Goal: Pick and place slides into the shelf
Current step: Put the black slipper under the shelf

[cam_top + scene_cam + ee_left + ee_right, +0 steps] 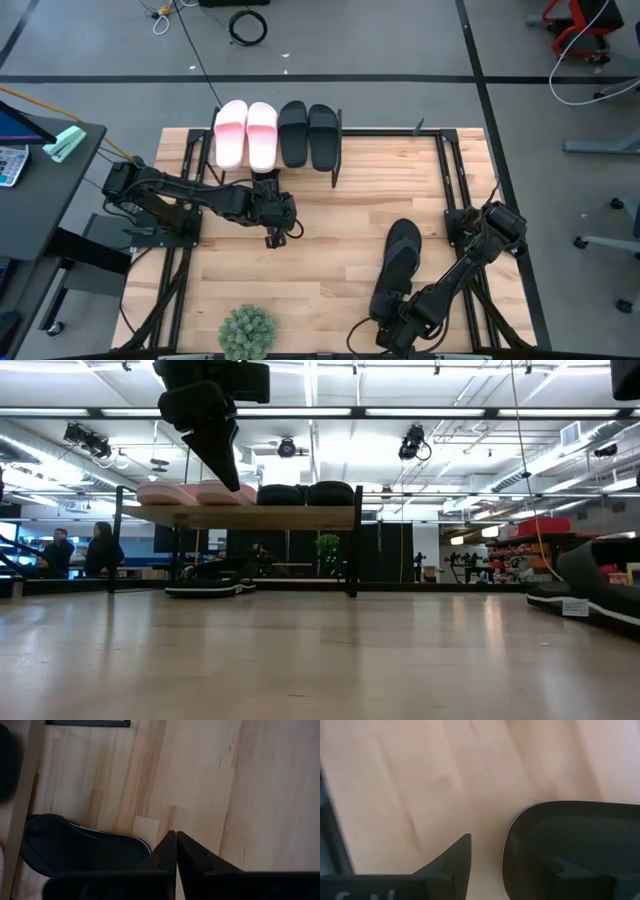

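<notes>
Four slides sit atop the shelf (340,165); a thin black slide (398,262) awaits on the table.
The left gripper (272,238) hangs pinched together (holding nothing); the right gripper (392,322) straddles that slide, fingers apart.

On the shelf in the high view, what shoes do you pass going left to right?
Pink slide → second pink slide → black slide → second black slide, all on the shelf.

Two pink slides (246,134), two black slides (308,134) atop shelf (335,172); thin black slide (205,588) under shelf; another black slide (398,262) well right of shelf.
</notes>
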Tool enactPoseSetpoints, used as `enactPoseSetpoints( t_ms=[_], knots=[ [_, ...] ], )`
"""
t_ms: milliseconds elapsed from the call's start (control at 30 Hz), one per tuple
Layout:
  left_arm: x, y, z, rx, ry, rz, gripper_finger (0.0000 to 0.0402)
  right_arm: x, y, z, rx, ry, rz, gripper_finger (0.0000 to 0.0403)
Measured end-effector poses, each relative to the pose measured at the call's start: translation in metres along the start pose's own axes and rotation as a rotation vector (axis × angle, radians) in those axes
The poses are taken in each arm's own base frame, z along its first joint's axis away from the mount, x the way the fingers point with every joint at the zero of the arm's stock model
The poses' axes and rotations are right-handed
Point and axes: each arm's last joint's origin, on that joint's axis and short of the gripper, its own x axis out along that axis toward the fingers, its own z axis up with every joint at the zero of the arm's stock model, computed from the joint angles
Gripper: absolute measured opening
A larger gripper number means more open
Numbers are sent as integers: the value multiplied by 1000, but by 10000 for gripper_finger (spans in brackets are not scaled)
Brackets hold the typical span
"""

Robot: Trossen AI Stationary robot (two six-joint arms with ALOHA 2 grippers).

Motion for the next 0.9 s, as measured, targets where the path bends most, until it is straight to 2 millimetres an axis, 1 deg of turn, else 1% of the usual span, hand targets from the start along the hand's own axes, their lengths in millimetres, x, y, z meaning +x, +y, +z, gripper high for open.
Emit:
enactPoseSetpoints(
  t_ms=[100, 267, 433, 533, 700, 900],
  knots=[
    [0, 0, 0, -3, -2, -1, 24, -5, -3, 0, 26, 17, -9, 148],
    [0, 0, 1, -22, -7, -2, 25, -9, -3, -1, 34, 12, 7, 147],
    [0, 0, 1, -21, -7, -2, 13, -9, -4, -2, -26, 9, -9, 142],
    [0, 0, 1, -21, -7, -2, 8, -10, -8, -4, -36, 20, -56, 141],
    [0, 0, 1, -20, -6, -2, 15, -10, -13, -5, -27, 17, -106, 142],
    [0, 0, 1, -18, -6, -1, 21, -11, -13, -4, -83, -2, -112, 142]
  ],
)
